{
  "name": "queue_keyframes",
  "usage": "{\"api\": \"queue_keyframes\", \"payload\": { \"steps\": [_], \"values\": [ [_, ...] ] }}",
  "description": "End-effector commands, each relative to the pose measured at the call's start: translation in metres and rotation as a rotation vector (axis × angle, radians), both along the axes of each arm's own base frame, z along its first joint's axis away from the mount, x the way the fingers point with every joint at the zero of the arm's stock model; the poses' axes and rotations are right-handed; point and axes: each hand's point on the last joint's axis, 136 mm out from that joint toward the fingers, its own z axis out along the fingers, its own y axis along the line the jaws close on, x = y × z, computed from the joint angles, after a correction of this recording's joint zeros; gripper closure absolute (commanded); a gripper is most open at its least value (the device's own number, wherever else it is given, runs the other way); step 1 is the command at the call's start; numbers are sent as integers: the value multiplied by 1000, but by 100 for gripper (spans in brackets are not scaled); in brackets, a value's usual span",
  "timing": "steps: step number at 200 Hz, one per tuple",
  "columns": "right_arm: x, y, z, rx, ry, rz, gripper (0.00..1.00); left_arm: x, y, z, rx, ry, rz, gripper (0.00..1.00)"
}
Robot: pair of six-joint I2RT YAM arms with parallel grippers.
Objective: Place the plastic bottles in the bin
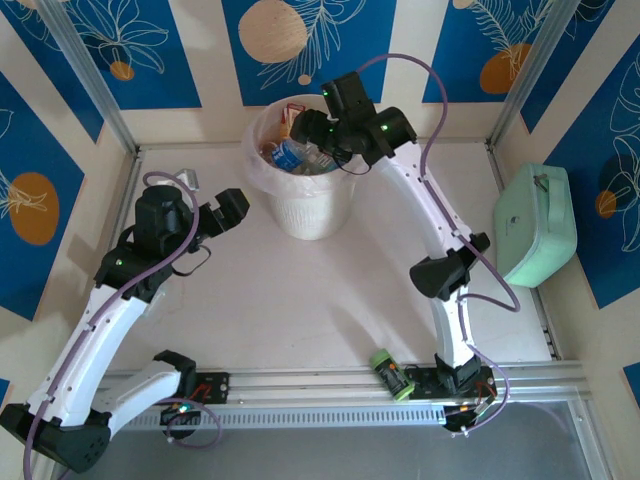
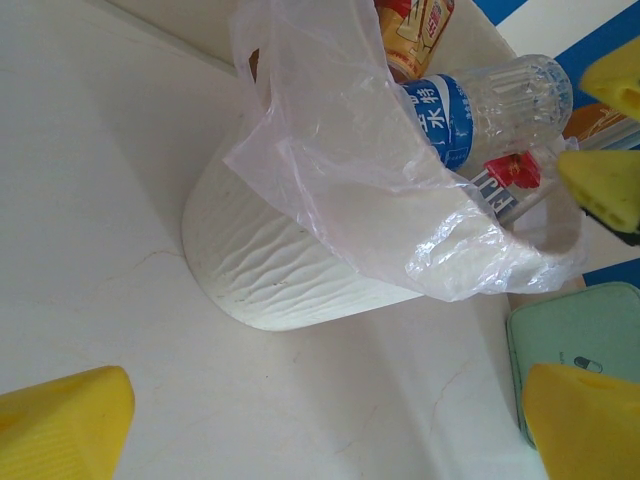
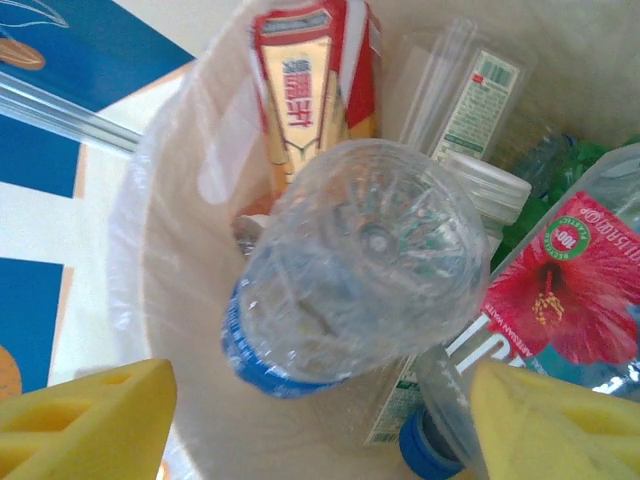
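Note:
The cream ribbed bin (image 1: 312,205) with its clear liner stands at the back middle of the table and holds several plastic bottles. My right gripper (image 1: 322,140) hovers over its mouth, open. Just beyond its yellow fingers (image 3: 90,425) a clear bottle with a blue label (image 3: 350,270) rests base-up on the pile, free of the jaws. A red-flower-label bottle (image 3: 570,300) lies beside it. A green bottle (image 1: 392,373) lies by the right arm's base. My left gripper (image 1: 228,212) is open and empty, left of the bin (image 2: 290,270).
A mint-green case (image 1: 537,225) sits at the table's right edge, and its corner (image 2: 575,345) shows in the left wrist view. Blue patterned walls and metal posts close in the back and sides. An aluminium rail (image 1: 300,385) runs along the front.

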Motion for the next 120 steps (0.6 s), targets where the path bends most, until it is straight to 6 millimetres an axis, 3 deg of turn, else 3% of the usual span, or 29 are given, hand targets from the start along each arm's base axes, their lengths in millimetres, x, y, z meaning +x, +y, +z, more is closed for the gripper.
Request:
{"api": "queue_keyframes", "payload": {
  "steps": [1, 37, 78, 120],
  "values": [
    [-14, -9, 36, 7, -97, 10, 29, -1, 6, 10, 10, -18, 16, 3],
    [-9, 13, 35, 41, -119, 122, 50, -2, 5, 9, 4, -12, 12, 5],
    [5, 38, 20, 24, -148, 204, 50, -2, 5, 7, 8, -2, 8, 6],
    [27, 29, -20, -58, -84, 145, 50, -3, 4, 2, 15, 12, 1, 6]
  ]
}}
